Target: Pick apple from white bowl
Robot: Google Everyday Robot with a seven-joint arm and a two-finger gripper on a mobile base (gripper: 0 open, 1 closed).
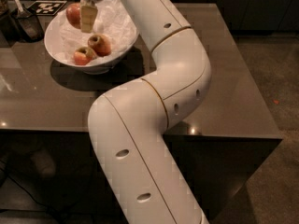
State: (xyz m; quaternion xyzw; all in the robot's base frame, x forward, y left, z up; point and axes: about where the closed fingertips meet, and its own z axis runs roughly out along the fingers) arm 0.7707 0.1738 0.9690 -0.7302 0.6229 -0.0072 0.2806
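Gripper point(81, 21) clamped on the apple point(73, 14), over the far side of the bowl point(100, 67). Advise a straight upward lift with a firm grip, clear of the bowl's rim and the smaller apples point(99, 44) in the bowl.

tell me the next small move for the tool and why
Probably lift straight up a little more. The tool appears to grip the apple just above the white bowl, at its far rim; two smaller apples lie in the bowl below.
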